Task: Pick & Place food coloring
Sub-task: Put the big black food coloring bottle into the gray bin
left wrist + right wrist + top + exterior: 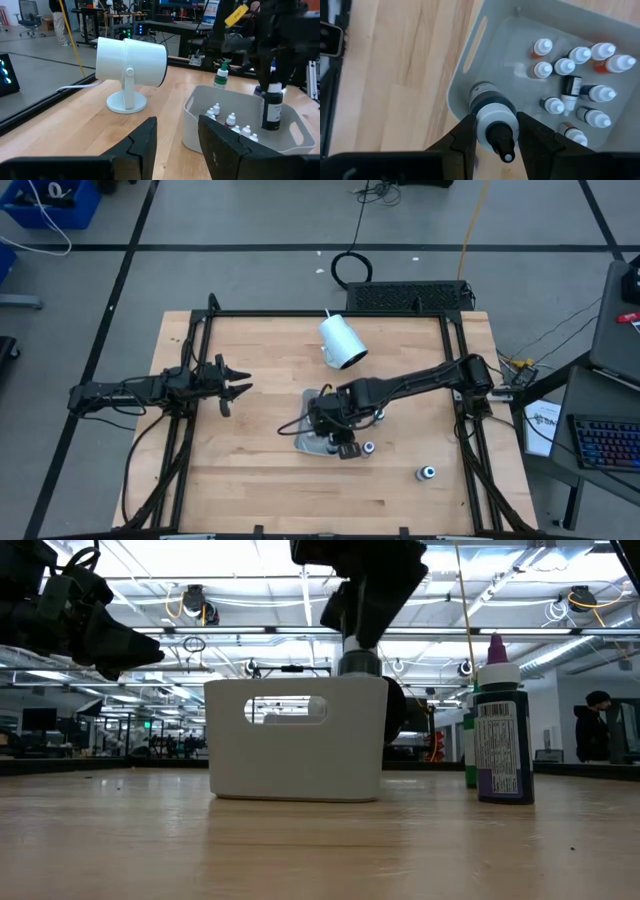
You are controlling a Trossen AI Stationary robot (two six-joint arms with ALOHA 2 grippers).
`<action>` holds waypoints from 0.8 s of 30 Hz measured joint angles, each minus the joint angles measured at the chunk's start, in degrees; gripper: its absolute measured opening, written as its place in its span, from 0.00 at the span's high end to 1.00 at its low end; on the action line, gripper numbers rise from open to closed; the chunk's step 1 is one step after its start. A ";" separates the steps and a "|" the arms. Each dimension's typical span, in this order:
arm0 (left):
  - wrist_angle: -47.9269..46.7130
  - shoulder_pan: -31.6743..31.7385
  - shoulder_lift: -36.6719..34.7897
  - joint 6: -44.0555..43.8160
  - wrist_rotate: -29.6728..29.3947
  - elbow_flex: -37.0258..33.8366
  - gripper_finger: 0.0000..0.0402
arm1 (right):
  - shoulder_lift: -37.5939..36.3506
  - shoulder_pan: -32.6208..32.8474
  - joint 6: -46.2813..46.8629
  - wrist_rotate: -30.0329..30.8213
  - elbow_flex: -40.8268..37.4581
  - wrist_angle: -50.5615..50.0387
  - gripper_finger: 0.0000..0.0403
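While the left gripper (pixel 240 384) waits with its fingers spread apart near the table's left side, the right gripper (pixel 494 131) pinches a dark bottle (pixel 490 107) by its pale cap, upright over the near end of the tray (pixel 470 42). Small bottles (pixel 570 65) lie inside the tray, and three more bottles (pixel 427 473) stand on the table (pixel 260 480) beside it.

Wooden table (pixel 250 460): bin (pixel 305 442), lamp (pixel 341 342), seemingly three bottles (pixel 427 473).

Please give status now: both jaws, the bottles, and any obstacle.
Right gripper shut on dark bottle, over tray. Left gripper idle, apart. Nothing blocking.
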 joint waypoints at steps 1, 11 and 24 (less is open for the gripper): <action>0.00 0.01 0.00 0.00 -0.01 0.00 0.63 | 0.00 0.00 -0.27 0.01 -0.61 0.43 0.74; 0.00 0.01 -0.01 0.00 0.00 0.00 0.63 | -0.18 -0.25 -1.74 0.26 -2.82 1.81 0.74; 0.00 0.00 0.01 0.00 0.00 0.00 0.63 | 0.02 -1.16 -2.75 3.36 -3.26 0.22 0.74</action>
